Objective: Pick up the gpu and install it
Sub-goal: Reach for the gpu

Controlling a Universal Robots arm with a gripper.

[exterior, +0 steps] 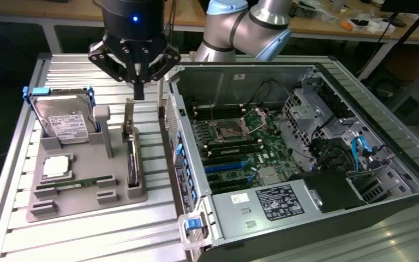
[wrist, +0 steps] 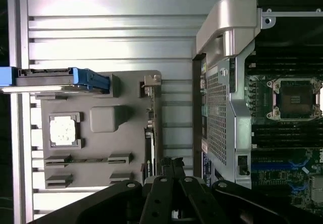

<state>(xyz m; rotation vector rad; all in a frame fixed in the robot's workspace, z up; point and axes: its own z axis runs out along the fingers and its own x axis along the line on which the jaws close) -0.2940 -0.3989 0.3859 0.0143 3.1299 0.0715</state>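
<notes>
The gpu is a thin dark card standing on edge in a slot of the grey holder tray, its silver bracket end toward the back. My gripper hangs just above that bracket end with its fingers shut together and nothing between them. From the wrist view the gpu appears edge-on along the side of the tray nearest the computer case, with the shut gripper right beside it.
The tray also holds a silver hard drive in a blue caddy, a processor and a green memory stick. The open computer case stands close on the exterior view's right, its motherboard exposed with blue slots.
</notes>
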